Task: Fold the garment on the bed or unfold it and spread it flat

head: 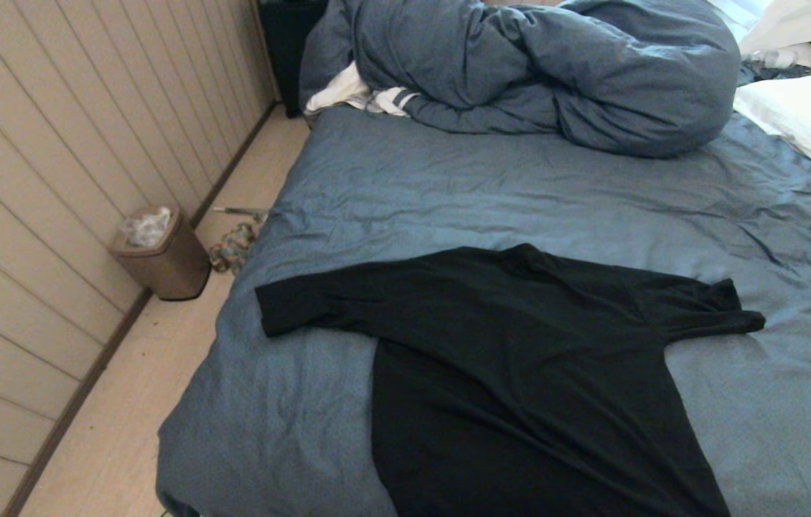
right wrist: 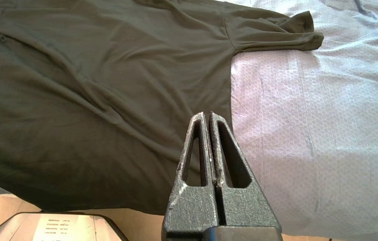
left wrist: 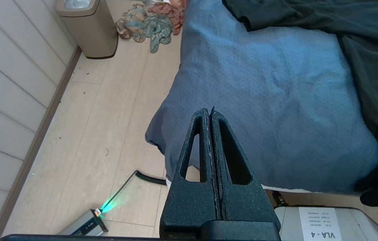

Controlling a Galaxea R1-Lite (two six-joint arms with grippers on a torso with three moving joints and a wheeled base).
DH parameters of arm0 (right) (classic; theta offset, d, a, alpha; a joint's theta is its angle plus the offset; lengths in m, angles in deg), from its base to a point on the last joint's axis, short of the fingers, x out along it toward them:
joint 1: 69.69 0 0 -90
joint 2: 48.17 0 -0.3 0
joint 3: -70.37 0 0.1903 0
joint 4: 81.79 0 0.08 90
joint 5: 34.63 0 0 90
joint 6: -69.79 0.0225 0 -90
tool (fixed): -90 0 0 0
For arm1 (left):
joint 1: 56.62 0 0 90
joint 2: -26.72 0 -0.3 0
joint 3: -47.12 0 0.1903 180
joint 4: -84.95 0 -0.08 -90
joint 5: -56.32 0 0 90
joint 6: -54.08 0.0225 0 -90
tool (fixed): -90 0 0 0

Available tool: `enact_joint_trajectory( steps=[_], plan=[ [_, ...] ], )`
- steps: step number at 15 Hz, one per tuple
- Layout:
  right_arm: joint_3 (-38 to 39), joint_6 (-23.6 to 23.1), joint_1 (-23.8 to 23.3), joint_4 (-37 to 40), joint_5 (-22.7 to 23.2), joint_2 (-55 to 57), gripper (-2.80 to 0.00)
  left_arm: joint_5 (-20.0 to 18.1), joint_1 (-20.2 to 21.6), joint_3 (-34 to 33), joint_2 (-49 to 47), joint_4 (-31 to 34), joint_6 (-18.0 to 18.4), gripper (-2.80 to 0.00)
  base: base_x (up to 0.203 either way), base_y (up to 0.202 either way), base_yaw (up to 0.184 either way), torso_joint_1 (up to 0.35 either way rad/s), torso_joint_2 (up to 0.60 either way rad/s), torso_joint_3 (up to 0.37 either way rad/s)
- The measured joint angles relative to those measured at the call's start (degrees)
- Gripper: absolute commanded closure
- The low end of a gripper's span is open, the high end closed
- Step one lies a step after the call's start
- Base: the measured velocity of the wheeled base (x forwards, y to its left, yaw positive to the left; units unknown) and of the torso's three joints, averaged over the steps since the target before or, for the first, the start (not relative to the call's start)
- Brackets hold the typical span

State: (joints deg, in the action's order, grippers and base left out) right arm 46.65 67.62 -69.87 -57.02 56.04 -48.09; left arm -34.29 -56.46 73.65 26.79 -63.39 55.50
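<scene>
From the head, the garment [head: 520, 373] lay spread on the bed [head: 520, 194], nothing folded yet. By the left wrist, the left gripper [left wrist: 210, 112] hung over the bed corner, jaws closed, empty. By the right wrist, the right gripper [right wrist: 208, 115] hung closed at the shirt's side; next, both probably needed to open and pinch an edge.

Setting: home bedroom. Evidence: 1 large bed [head: 520, 187] under a wrinkled slate-blue sheet; 1 bunched blue-grey duvet [head: 542, 72] at its far end; white pillows [head: 807, 122] on the right; 1 black T-shirt [head: 520, 359] spread on the sheet. Beside the bed: pale wood-look floor [head: 125, 431], panelled wall [head: 54, 179], 1 small brown waste bin [head: 165, 255] with liner, crumpled patterned cloth [left wrist: 149, 23] on the floor.
</scene>
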Motion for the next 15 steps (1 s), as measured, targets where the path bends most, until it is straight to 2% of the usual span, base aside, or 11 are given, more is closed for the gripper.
enact_joint_trajectory(
  steps=[15],
  plan=[
    [0.2, 0.1, 0.0, -0.1, 0.0, 0.1, 0.0, 0.0, 0.0, 0.0, 0.0, 0.0, 0.0, 0.0, 0.0, 0.0, 0.0, 0.0, 0.0, 0.0]
  ],
)
